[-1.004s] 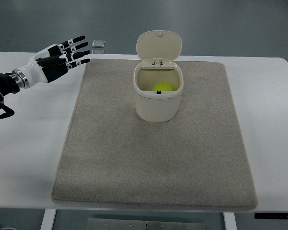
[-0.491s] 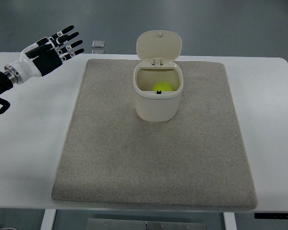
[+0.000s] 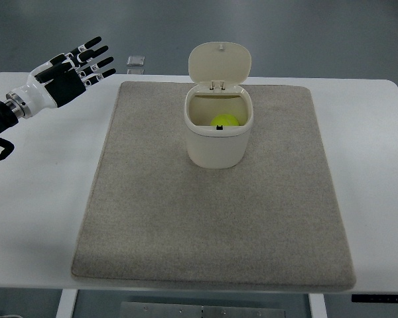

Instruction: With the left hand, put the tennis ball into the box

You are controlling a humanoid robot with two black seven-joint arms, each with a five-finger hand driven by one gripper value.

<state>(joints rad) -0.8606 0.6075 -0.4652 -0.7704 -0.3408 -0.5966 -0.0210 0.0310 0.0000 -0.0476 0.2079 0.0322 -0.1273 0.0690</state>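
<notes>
The left hand [image 3: 65,71] hovered over the far left part of the desk [image 3: 40,199], its fingers [image 3: 93,56] spread wide and holding nothing, well apart from the box [image 3: 215,136]. The right hand did not appear in the top view. The box stood upright on the grey mat [image 3: 212,218], toward the mat's far edge, with its hinged lid [image 3: 219,62] tipped open behind the mouth. The tennis ball [image 3: 225,121] lay inside the box, visible as a yellow-green patch low against the inner wall. A small flat object [image 3: 136,61] lay past the desk's far edge, beyond the mat's far left corner. Judged from this arrangement, the placement was complete: the ball was deposited and released. Nothing of the stated task appeared to remain, save perhaps bringing the arm to rest.
</notes>
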